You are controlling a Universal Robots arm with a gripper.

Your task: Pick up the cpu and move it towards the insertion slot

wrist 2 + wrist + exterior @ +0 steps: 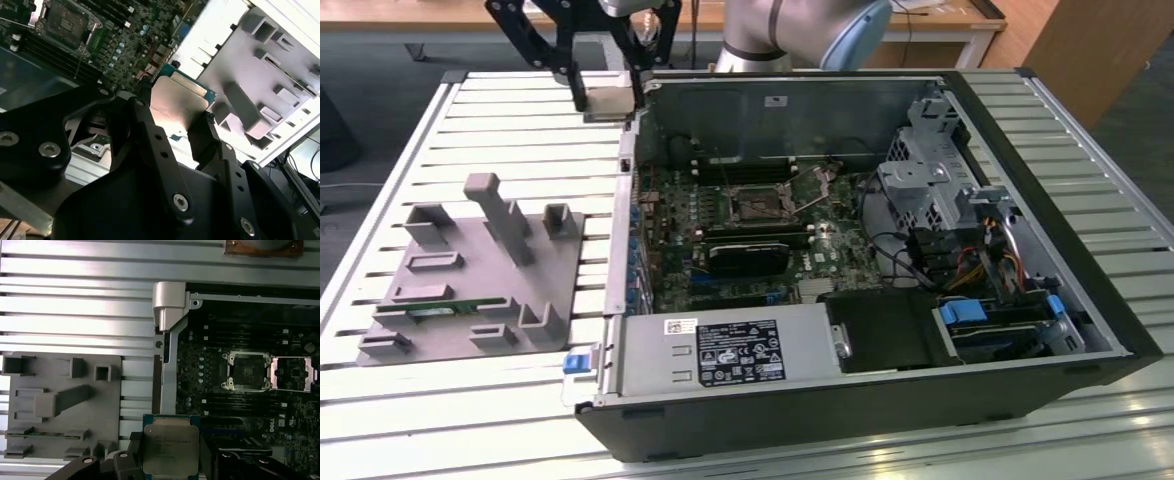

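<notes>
The black jaws [170, 460] are clamped on the flat square silvery-grey cpu [169, 449]; in the first wrist view, the dark silver-framed insertion slot [246, 371] lies at about one o'clock from it.

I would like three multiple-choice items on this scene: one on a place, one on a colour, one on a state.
1. Where is the flat square silvery cpu?
A. between the gripper's fingers
B. in the socket
C. on the grey holder tray

2. What colour is the holder tray?
A. blue
B. grey
C. red

3. The square metal-framed insertion slot is:
A. filled
B. covered by a fan
C. open and empty

Answers: 1 A, both wrist views show black fingers clamping its sides. 2 B, plain grey in the exterior view. 3 C, its dark centre lies bare.
</notes>
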